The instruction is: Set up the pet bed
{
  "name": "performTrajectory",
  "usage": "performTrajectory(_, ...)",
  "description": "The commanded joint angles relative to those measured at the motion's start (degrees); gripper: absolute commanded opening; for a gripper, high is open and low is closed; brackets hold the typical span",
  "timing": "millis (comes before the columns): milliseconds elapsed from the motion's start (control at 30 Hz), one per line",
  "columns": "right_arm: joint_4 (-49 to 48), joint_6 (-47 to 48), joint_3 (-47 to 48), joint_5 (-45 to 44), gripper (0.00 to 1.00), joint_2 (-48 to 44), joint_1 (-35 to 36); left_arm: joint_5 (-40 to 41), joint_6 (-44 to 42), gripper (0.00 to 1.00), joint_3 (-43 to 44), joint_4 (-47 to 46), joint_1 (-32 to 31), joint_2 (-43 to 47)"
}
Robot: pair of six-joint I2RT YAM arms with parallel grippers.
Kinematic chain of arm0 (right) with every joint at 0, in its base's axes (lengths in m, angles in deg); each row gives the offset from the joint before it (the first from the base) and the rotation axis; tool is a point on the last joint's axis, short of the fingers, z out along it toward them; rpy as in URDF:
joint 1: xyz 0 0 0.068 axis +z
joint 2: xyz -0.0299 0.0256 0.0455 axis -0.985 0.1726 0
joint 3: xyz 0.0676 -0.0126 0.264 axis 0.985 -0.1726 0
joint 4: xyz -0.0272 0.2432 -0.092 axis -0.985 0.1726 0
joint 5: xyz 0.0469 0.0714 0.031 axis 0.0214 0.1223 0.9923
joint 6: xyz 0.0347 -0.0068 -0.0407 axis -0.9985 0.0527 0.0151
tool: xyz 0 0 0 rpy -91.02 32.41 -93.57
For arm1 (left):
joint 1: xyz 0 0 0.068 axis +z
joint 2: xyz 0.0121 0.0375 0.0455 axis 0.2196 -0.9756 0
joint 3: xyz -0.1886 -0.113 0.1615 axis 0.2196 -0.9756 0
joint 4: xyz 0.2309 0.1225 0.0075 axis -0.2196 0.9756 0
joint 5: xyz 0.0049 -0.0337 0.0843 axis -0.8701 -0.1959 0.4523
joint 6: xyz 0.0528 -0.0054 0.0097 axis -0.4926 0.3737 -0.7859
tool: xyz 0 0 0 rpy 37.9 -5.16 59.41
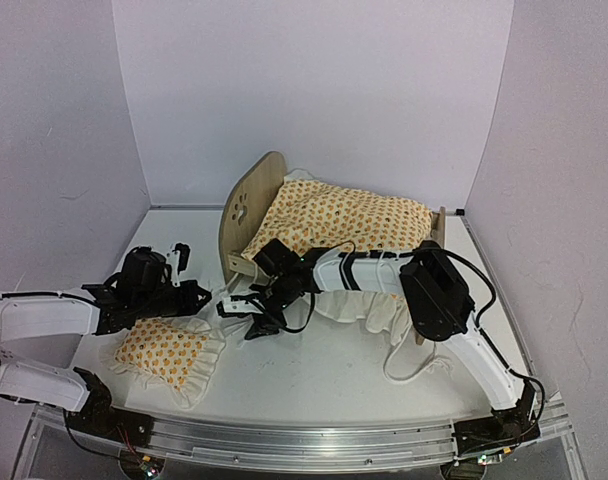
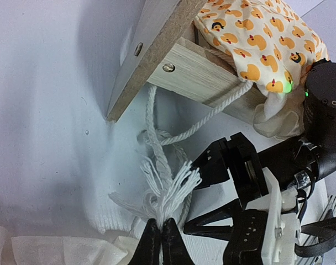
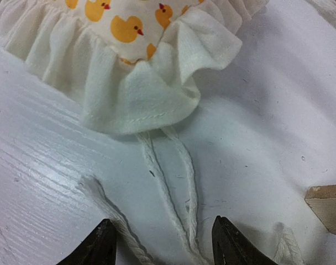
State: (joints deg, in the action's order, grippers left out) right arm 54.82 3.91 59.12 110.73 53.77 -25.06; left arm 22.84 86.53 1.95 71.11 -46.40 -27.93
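The pet bed stands at the back, a plywood frame with a rounded headboard, covered by a duck-print blanket. A white rope runs from the frame's side rail down to the table. My left gripper is shut on the rope's frayed end, just left of the headboard foot. My right gripper is open and low over the table, with two rope strands lying between its fingers. Those strands come from under the ruffle of a duck-print pillow.
The ruffled pillow lies at front left, under my left arm. A loop of rope lies on the table by the footboard. A wooden corner of the frame sits to the right of my right gripper. White walls enclose the table.
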Motion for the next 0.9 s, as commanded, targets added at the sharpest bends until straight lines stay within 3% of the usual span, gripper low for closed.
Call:
performTrajectory(0, 5.65, -6.30, 4.50, -1.05, 0.56, 4.99, -0.31, 0.53, 0.74, 0.00, 0.33, -1.82, -0.12, 1.03)
performTrajectory(300, 7.65, -10.21, 0.14, 1.30, 0.01, 2.90, -0.32, 0.98, 0.57, 0.00, 0.22, -1.71, -0.12, 0.37)
performTrajectory(433, 0.51, -20.54, -3.87, 2.19, 0.00, -2.40, -0.07, 1.36, 0.32, 0.00, 0.38, -1.92, -0.12, -0.24)
performTrajectory(567, -14.49, -31.11, -17.00, 1.69, 0.00, -13.10, -0.07, 0.07, -0.72, 0.00, 0.13, -3.58, -0.26, -1.68)
performTrajectory(700, -32.35, -48.10, -27.91, 0.81, 0.00, -22.14, 0.01, -0.23, -1.67, 0.00, -1.32, -6.80, -2.10, -2.30)
performTrajectory(867, -49.69, -64.02, -33.91, -2.63, 0.00, -28.10, 0.13, 3.16, -2.15, 0.00, -3.20, -8.61, -5.85, -1.93)
